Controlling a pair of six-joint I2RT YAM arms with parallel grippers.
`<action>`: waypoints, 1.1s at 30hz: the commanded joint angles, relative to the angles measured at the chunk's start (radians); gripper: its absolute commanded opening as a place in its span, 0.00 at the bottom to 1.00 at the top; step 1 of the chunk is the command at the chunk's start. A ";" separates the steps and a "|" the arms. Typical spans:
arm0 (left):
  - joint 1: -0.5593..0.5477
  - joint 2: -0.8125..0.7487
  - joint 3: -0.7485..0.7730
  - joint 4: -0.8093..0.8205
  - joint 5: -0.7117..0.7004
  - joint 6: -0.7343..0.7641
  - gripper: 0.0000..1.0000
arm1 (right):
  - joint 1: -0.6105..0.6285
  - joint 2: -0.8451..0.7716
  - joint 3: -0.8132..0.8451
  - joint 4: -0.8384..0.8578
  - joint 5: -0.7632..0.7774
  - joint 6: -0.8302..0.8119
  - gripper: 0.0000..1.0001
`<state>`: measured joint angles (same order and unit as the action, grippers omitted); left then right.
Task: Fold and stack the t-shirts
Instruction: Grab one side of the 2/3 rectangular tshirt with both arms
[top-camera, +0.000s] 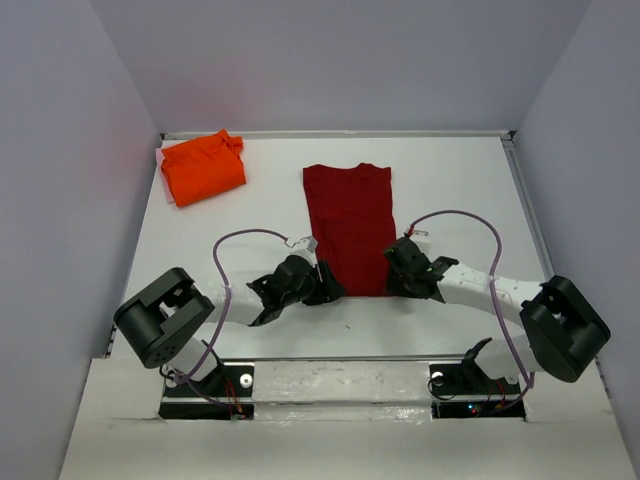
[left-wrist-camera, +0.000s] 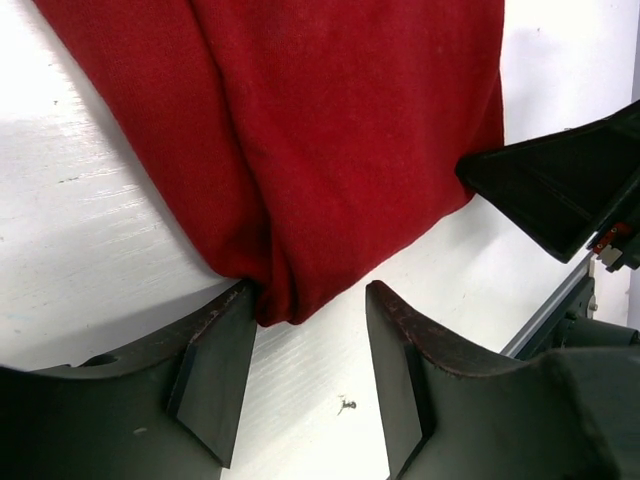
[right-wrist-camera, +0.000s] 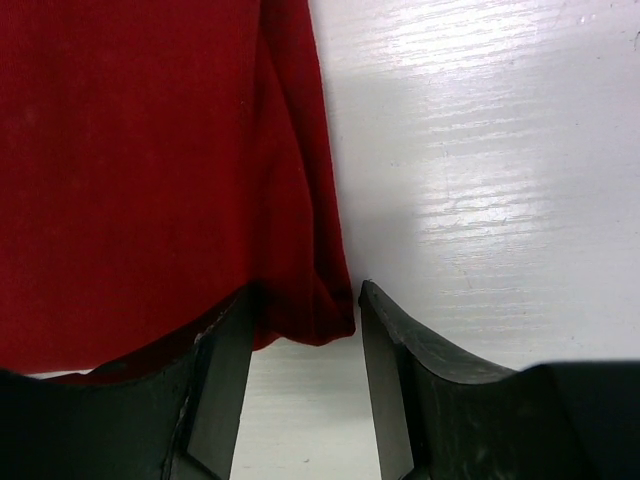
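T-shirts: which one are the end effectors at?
The dark red t-shirt, flat mid-table: the left end effector and right end effector straddle its near hem corners. The orange t-shirt sits bunched, far left.

The right claw (right-wrist-camera: 305, 292), jaws apart, straddles a corner of the red t-shirt (right-wrist-camera: 150, 170) on the table (right-wrist-camera: 480, 180).

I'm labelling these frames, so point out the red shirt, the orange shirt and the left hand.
red shirt (top-camera: 349, 225): top external view, middle of the cloth.
orange shirt (top-camera: 203, 167): top external view, centre of the bundle.
left hand (left-wrist-camera: 310, 300): left wrist view, midway between its fingertips.
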<state>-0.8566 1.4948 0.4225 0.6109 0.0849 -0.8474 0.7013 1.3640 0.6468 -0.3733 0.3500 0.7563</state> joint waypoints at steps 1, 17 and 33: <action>-0.009 -0.004 0.016 -0.074 -0.020 0.022 0.60 | 0.001 0.015 0.024 0.056 -0.017 0.011 0.50; -0.009 0.061 0.044 -0.100 -0.017 0.022 0.00 | 0.001 -0.005 -0.025 0.091 -0.066 0.028 0.00; -0.050 -0.057 -0.033 -0.126 -0.022 -0.004 0.00 | 0.001 -0.250 -0.114 0.010 -0.138 0.035 0.00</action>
<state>-0.8822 1.4815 0.4213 0.5400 0.0765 -0.8520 0.7013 1.1748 0.5564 -0.3336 0.2367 0.7860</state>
